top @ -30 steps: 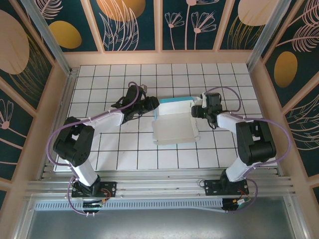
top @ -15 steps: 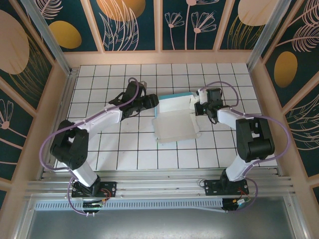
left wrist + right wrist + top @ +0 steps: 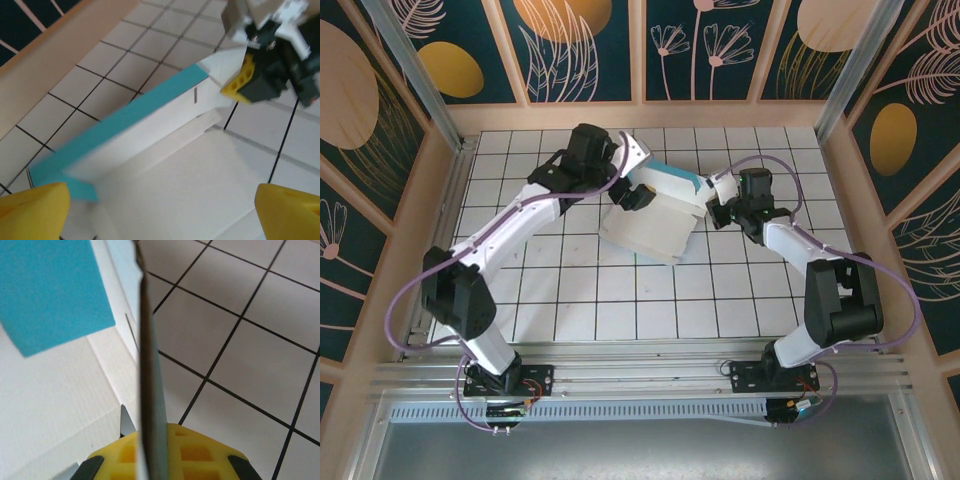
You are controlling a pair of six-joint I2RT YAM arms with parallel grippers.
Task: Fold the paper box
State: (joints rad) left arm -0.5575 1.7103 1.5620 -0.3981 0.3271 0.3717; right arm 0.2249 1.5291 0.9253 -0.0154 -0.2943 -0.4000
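A: What is new vs. a sec ago, from left to right?

B: First the left gripper (image 3: pixel 630 193). It was near the left edge of the box with narrower jaws. Now the arm has reached to the far side, and its yellow fingertips (image 3: pixel 32 212) stand wide apart above the sheet and hold nothing.

A: And the box itself?

B: The paper box (image 3: pixel 650 228), a thin cardboard sheet with flaps, whitish-grey on one side and turquoise-blue on the other, lay square to the grid before. Now it is turned askew and has slid a bit to the far left on the white tiled table (image 3: pixel 560 300). Its far wall stands up and shows turquoise.

A: Right side?

B: The right gripper (image 3: pixel 717 197) was apart before. Now it is clamped on the side flap (image 3: pixel 147 365) at the far right corner, seen edge-on between its pads.

A: Meaning for the task?

B: I think the right arm now anchors the box and the left is free for the next fold. The box is not finished yet.

A: Count, pls.

B: 1 paper box, 2 grippers: 1 free, 1 gripping.
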